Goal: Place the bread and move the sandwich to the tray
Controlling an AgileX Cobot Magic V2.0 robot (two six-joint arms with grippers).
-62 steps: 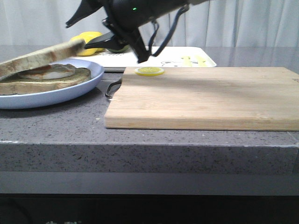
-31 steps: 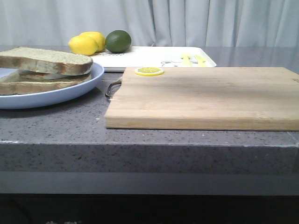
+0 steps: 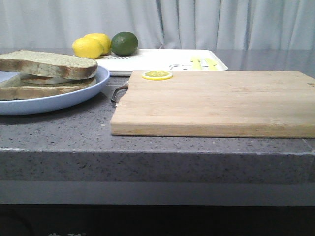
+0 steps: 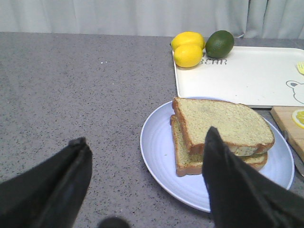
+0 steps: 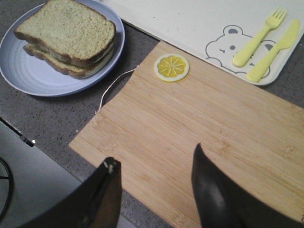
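Bread (image 4: 223,124) sits atop sandwich (image 5: 66,37) on blue plate (image 4: 159,147); both grippers (image 4: 145,183) (image 5: 154,187) spread wide, empty. Risk: tilting plate toward tray (image 4: 237,76) slides top slice off.

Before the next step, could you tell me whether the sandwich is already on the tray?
No, the sandwich sits on the blue plate, beside the tray.

L pincer (image 4: 142,183) & R pincer (image 5: 156,190): both agape, empty.
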